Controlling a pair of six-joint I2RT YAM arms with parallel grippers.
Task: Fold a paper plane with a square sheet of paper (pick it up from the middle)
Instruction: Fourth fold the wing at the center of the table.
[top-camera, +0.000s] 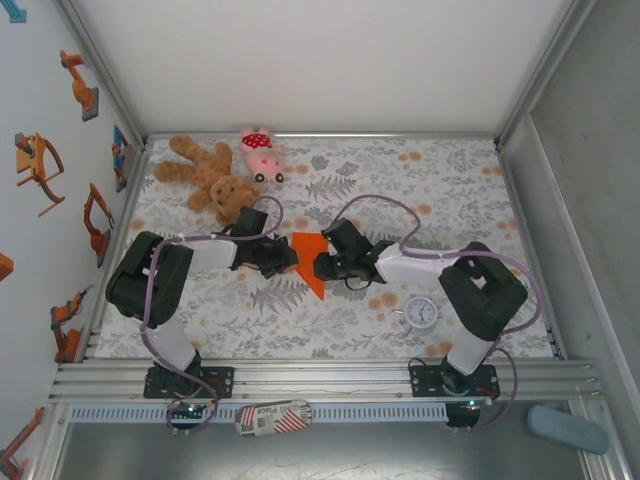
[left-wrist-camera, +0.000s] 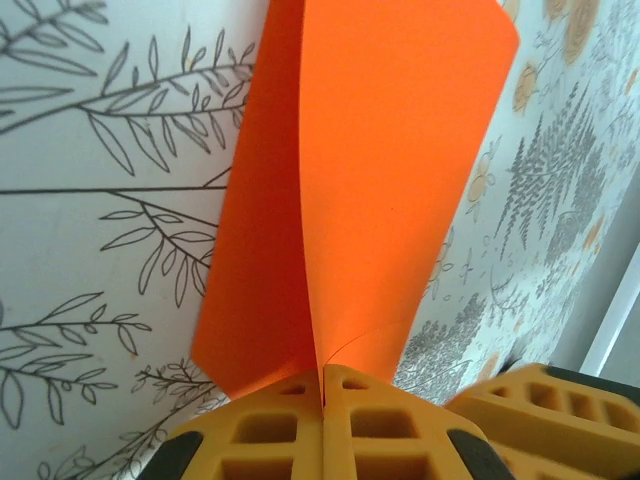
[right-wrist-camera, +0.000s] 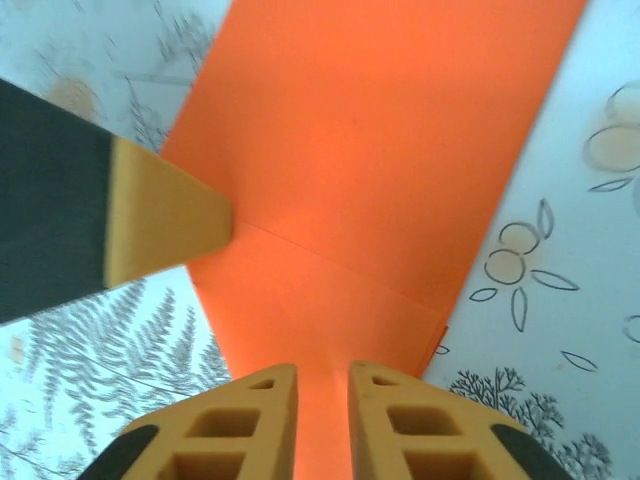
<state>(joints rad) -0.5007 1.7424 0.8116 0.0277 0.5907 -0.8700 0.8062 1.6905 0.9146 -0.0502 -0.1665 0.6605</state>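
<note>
Left gripper (left-wrist-camera: 322, 385) is shut tight on one edge of the orange paper (left-wrist-camera: 380, 180), which sits in the middle of the table (top-camera: 450, 200) between both arms. Right gripper (right-wrist-camera: 322, 390) has its fingers a little apart over the same paper. It has a crease (right-wrist-camera: 330, 265) and looks pointy, but it is not a plane yet. More folds look needed.

Paper (top-camera: 308, 255): bright orange, unmarked, partly folded. Top view: narrow wedge near centre of table (top-camera: 450, 200), broad edge toward 12 o'clock, sharp tip toward 6 o'clock. Left wrist view: 2 flaps meet along 1 crease, curling apart. Right wrist view: 1 faint diagonal crease.
</note>
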